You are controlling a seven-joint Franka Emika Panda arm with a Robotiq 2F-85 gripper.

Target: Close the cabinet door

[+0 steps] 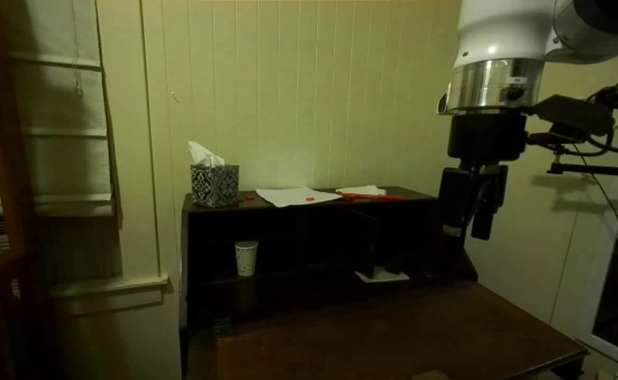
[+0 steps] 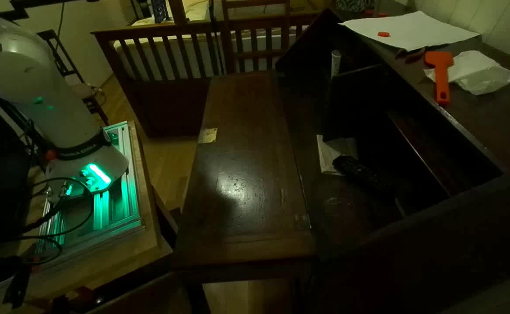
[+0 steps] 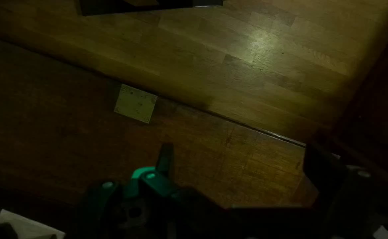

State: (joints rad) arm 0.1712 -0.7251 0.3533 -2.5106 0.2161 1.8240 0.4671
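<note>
The dark cabinet (image 2: 486, 124) stands with the cabinet door (image 2: 246, 174) lowered flat before its open front, the gripper (image 3: 237, 147) points down with jaws well apart, a tissue box (image 1: 215, 184) sits atop the cabinet and a speckled cup (image 1: 246, 258) stands inside

Wrist view faces down; both exterior views share cabinet door (image 2: 248, 168).

Has a smooth, rounded white arm (image 1: 504, 31), meeting a shiny silver collar (image 1: 486, 89) with a small pale label (image 1: 517, 80). Ends in a blocky black gripper (image 1: 467, 231), with round screw heads (image 3: 107, 185) glinting in the wrist view. Reads FRANKA EMIKA on a dark band (image 2: 83, 150) around the white base (image 2: 115, 161), near a bright green light (image 2: 99, 173). Carries looped dark cables (image 2: 45, 218) low down.
</note>
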